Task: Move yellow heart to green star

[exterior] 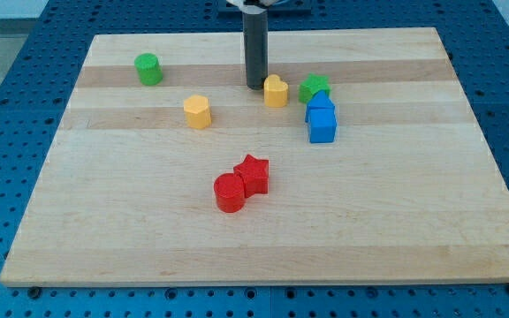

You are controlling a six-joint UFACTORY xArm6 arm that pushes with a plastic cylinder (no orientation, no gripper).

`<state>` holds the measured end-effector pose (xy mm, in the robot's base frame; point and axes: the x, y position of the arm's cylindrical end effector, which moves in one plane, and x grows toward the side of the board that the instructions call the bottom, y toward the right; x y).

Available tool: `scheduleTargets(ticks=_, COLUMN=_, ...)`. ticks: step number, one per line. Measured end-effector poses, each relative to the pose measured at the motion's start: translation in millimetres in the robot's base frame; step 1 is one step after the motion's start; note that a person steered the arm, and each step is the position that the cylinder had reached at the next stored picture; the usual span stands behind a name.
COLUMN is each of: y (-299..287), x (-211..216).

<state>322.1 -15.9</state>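
Note:
The yellow heart (276,91) lies on the wooden board near the view's top centre. The green star (315,88) sits just to its right, with a small gap between them. My tip (255,85) is the lower end of a dark rod and stands right next to the heart's upper left side, touching or nearly touching it.
A blue block (322,118), seemingly two pieces together, sits just below the green star. A yellow hexagon block (198,112) lies to the left of the heart. A green cylinder (148,69) is at the top left. A red star (254,173) and red cylinder (230,193) touch near the centre.

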Motion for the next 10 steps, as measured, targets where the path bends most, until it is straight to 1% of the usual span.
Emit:
scheduleTargets(ticks=3, y=-1.9, x=19.5)
scheduleTargets(ticks=4, y=-5.2, x=20.0)
scheduleTargets(ticks=6, y=-17.0, x=41.3)
scheduleTargets(ticks=7, y=-10.6, x=49.6)
scheduleTargets(ticks=10, y=11.4, x=49.9)
